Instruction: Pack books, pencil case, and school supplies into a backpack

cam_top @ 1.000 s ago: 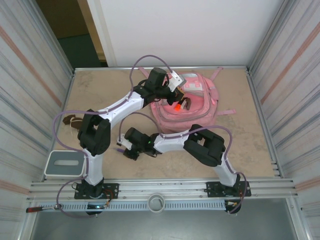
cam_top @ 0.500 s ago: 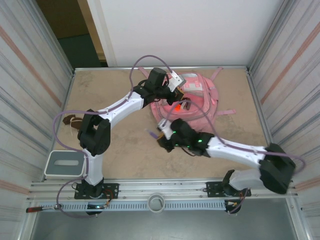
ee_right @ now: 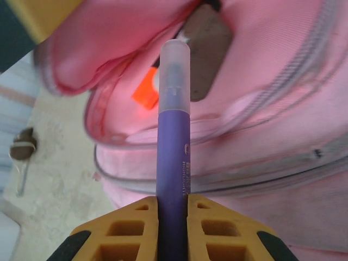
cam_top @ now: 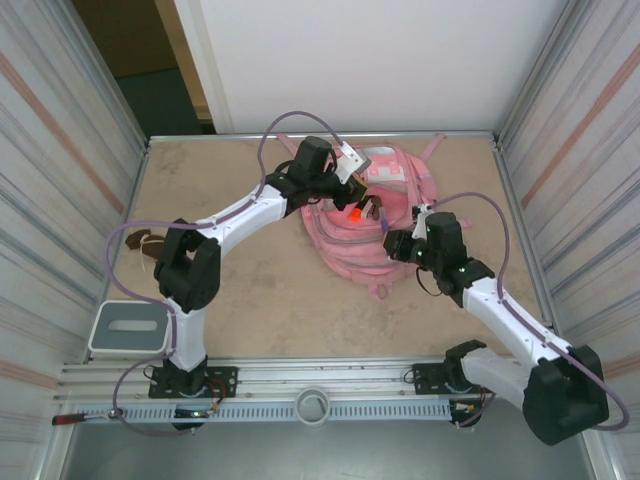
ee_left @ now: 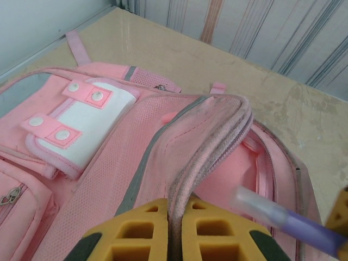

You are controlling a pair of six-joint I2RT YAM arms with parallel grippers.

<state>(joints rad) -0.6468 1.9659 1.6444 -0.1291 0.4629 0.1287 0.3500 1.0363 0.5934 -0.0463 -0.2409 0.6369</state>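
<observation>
Purple pen (ee_right: 173, 147), one, sits clamped upright between the right gripper's (ee_right: 173, 205) yellow pads, its clear cap pointing at the mouth of the one pink backpack (ee_right: 261, 179). The left gripper (ee_left: 176, 212) pinches the mouth's raised zipped rim (ee_left: 215, 136). Two arms reach inward over the pack, and bare table (cam_top: 240, 290) lies open to its left.

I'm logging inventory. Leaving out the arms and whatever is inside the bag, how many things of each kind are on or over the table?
Backpack: 1
Purple pen: 1
Grey tray: 1
Brown lump with cord: 1
Total: 4
</observation>
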